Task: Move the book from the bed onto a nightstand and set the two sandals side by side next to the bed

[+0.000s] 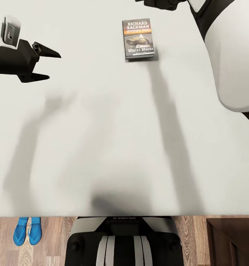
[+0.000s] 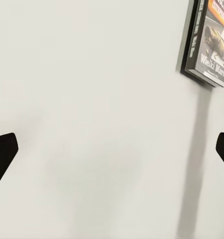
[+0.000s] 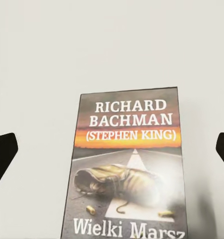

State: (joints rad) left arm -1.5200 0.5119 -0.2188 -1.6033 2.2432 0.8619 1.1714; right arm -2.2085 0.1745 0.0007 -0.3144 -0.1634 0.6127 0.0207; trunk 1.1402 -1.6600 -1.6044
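My left claw [image 1: 47, 65] hangs spread over the bed [image 1: 102, 140], well left of the book [image 1: 138, 38]. The book lies flat, cover up, reading "RICHARD BACHMAN (STEPHEN KING) Wielki Marsz" (boot on a road). My right claw [image 3: 112, 149] hovers above it, fingers wide apart.
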